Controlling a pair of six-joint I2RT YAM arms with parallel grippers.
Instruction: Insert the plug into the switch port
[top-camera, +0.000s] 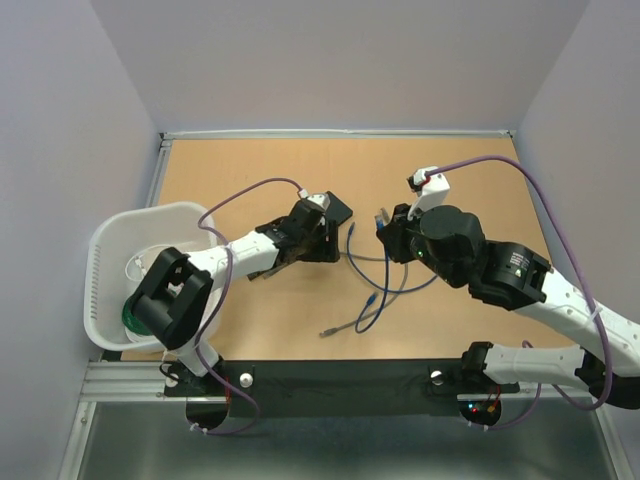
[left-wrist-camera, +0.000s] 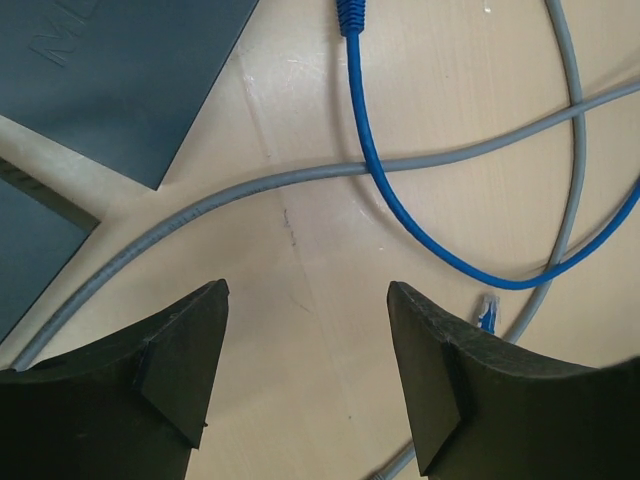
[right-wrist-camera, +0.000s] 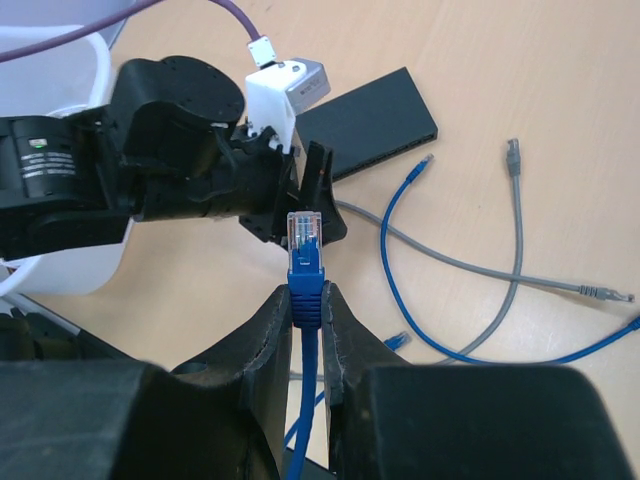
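Note:
My right gripper is shut on the blue boot of the plug, whose clear tip sticks up past the fingertips; its blue cable trails down to the table. In the top view the right gripper hangs just right of the black switch, with a gap between them. My left gripper is open and empty above bare wood beside the switch, with a grey cable running past its tips. The switch's ports are in view.
A white basket with a green object stands at the left edge. Blue cable and grey cable loop over the middle of the table. The left arm reaches in to the left of the held plug.

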